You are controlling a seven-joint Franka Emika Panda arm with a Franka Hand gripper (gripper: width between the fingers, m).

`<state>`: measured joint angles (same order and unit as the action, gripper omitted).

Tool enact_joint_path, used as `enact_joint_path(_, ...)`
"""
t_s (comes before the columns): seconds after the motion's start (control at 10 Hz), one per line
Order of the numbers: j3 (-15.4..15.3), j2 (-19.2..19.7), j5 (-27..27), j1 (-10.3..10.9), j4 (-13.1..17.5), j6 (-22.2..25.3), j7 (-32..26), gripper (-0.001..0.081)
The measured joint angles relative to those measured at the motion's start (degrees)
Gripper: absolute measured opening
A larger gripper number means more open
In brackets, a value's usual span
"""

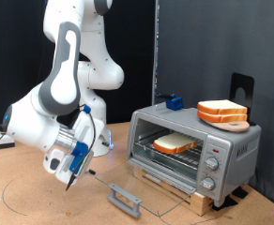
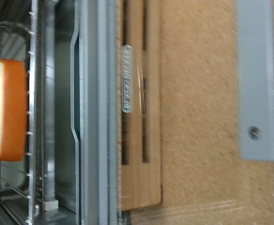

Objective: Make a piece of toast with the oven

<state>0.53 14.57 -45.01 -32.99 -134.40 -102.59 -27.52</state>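
The silver-grey oven (image 1: 221,148) stands at the exterior view's right with its glass door folded down flat and the grey bar handle (image 1: 126,198) out in front. The piece of toast (image 1: 175,143) lies flat on the wire rack inside. In the wrist view its orange crust edge (image 2: 10,108) shows on the rack, and the door handle (image 2: 259,80) shows as a grey bar. My gripper (image 1: 72,178) hangs low over the table to the exterior view's left of the handle, apart from it. Nothing shows between its fingers. The fingers do not show in the wrist view.
A thicker stack of bread slices (image 1: 221,112) lies on the oven's top. A small blue object (image 1: 173,101) sits on the back of the oven's top. The oven rests on a wooden board (image 1: 179,190). A cable (image 1: 24,192) loops over the cork table.
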Motion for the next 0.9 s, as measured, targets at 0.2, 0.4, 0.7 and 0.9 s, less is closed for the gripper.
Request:
enact_joint_path(0.2, 0.9, 4.6, 2.1, -0.2, 2.6, 0.0, -0.4, 0.0807)
enact_joint_path(0.4, 1.4, 7.6, 5.1, -0.3, 3.5, 0.0, -1.4, 0.0807)
enact_joint_path(0.7, 1.5, 9.8, 6.4, -0.3, 2.0, 0.8, -3.3, 0.0807)
enact_joint_path(0.9, 0.9, 9.8, 6.2, -0.2, -0.6, 0.8, -4.4, 0.0807)
